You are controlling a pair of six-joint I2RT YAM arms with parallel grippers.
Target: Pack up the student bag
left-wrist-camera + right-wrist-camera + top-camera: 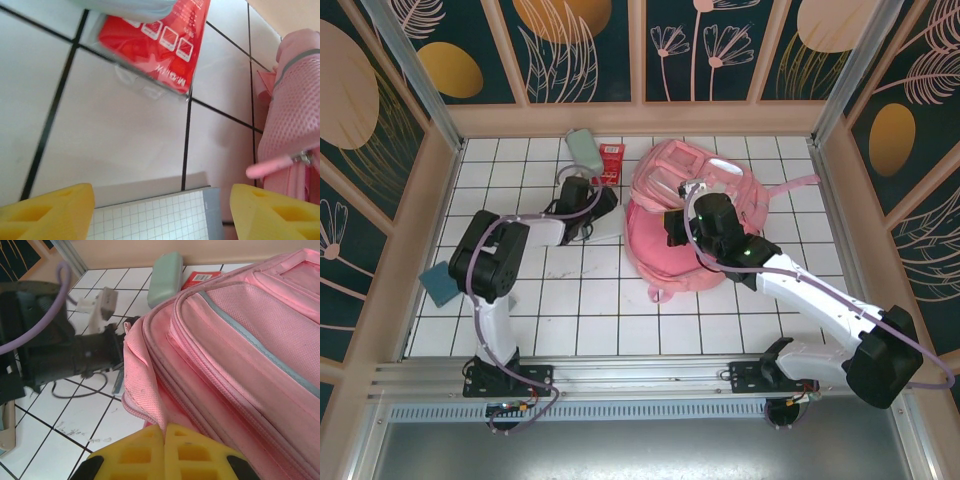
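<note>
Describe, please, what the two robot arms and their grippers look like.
The left arm and right arm have white links between bulky black joints, each trailing a lilac cable. The left gripper and right gripper carry chunky yellow fingers with moulded hollows. A green light glows on the right arm.

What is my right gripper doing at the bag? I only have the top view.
Observer: Its wrist view shows the right gripper shut, pinching a fold of the bag.
Operator: And the other arm?
Observer: The left gripper is open. A grid notebook lies between its fingers, and the notebook's right edge stands clear of the finger on that side.
</note>
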